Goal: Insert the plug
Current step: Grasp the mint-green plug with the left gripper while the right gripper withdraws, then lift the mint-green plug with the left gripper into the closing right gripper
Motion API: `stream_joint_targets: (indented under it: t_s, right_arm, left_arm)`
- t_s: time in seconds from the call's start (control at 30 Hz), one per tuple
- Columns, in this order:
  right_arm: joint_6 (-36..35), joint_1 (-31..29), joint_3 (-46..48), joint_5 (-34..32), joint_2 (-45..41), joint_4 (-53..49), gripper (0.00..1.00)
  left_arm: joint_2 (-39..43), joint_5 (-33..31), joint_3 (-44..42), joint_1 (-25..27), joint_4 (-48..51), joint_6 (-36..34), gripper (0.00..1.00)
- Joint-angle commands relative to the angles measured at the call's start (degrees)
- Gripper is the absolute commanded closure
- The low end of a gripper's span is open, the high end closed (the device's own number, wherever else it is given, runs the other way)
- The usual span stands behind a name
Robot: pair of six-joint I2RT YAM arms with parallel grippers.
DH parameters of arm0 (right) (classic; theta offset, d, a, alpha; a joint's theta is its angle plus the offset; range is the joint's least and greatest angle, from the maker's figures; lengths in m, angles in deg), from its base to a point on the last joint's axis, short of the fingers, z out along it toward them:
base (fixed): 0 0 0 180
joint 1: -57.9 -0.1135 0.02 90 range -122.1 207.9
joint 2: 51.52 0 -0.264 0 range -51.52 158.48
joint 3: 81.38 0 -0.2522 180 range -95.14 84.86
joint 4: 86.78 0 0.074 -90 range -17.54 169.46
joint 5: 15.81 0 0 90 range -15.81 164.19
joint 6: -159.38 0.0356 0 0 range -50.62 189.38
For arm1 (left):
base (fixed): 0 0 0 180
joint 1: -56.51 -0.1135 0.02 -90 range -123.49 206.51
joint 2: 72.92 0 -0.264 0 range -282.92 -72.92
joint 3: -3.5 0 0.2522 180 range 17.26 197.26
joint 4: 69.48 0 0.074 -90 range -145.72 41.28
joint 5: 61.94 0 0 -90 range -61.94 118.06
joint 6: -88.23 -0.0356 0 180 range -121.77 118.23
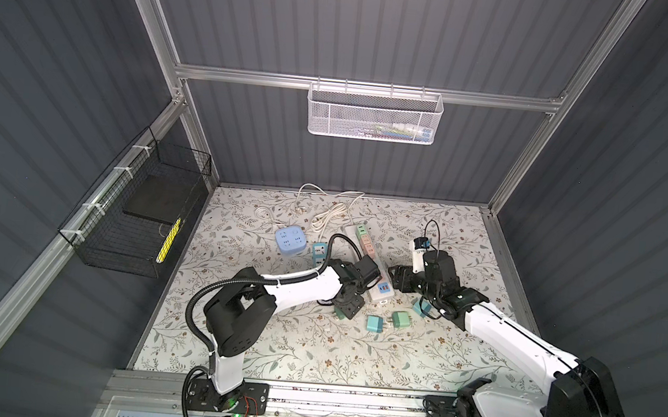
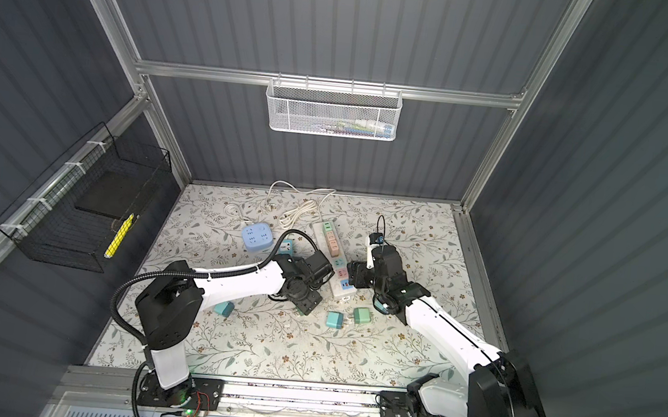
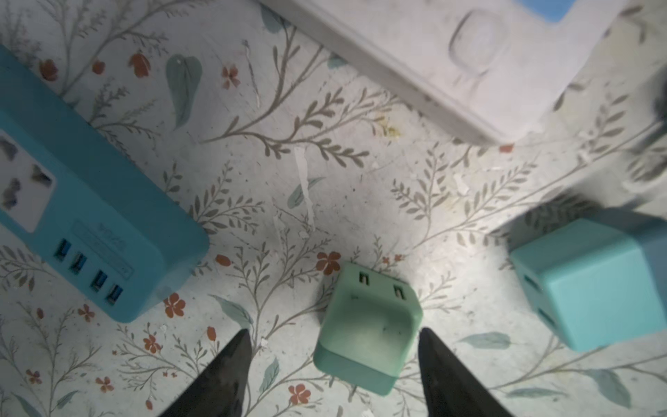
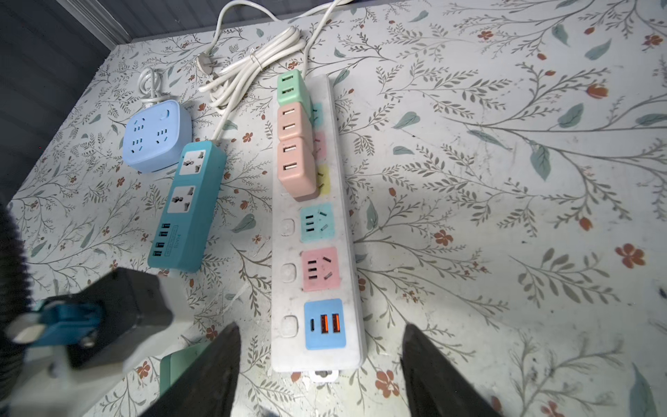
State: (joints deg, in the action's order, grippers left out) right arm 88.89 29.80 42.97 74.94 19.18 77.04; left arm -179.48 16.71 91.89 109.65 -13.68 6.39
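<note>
Your left gripper (image 3: 335,331) has its jaws apart. The mint green plug (image 3: 368,325) lies on the table (image 3: 325,162) between them, closer to one finger, with its prongs hidden. Your right gripper (image 4: 321,326) is spread too, straddling the end of the white power strip (image 4: 288,249). The label on the teal strip (image 3: 108,202) is too blurry to read.

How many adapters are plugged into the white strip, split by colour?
Green adapter: 1
Pink adapters: 2
Total: 3, side by side at the cable end of the white strip.
</note>
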Motion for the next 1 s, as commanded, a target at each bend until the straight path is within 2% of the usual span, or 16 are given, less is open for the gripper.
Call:
stream_joint_targets:
  t_s: [0.0, 0.2, 0.5, 0.67, 0.77, 0.87, 0.97]
  right_arm:
    - [0.8, 0.3, 0.4, 0.9, -0.4, 1.0, 0.28]
    - [1.1, 0.4, 0.5, 1.3, 0.4, 1.0, 0.27]
    - [1.1, 0.5, 0.4, 2.3, 1.2, 0.8, 0.28]
    - [1.0, 0.4, 0.2, 2.6, 0.6, 0.3, 0.29]
    - [1.9, 0.6, 0.2, 5.3, -0.3, 0.4, 0.30]
    - [3.4, 1.3, -1.3, 12.7, 0.1, -0.3, 0.30]
    - [4.0, 1.5, -1.8, 17.4, 1.5, 0.0, 0.34]
  left_arm:
    - [-2.2, 4.3, 0.8, -0.4, 3.5, -4.9, 0.28]
    - [-3.6, 5.8, -0.2, -0.5, 1.5, -5.1, 0.29]
    - [-4.2, 3.5, -2.6, -0.4, -1.6, -1.4, 0.44]
    - [-2.9, 3.4, -3.6, -0.4, -5.1, 0.0, 0.61]
    - [1.8, 2.0, -6.7, -0.5, -12.8, -0.1, 0.67]
    - [7.2, -2.1, -10.6, -0.4, -22.4, -0.6, 0.71]
    - [12.3, -4.4, -18.0, -0.4, -37.8, -0.9, 0.73]
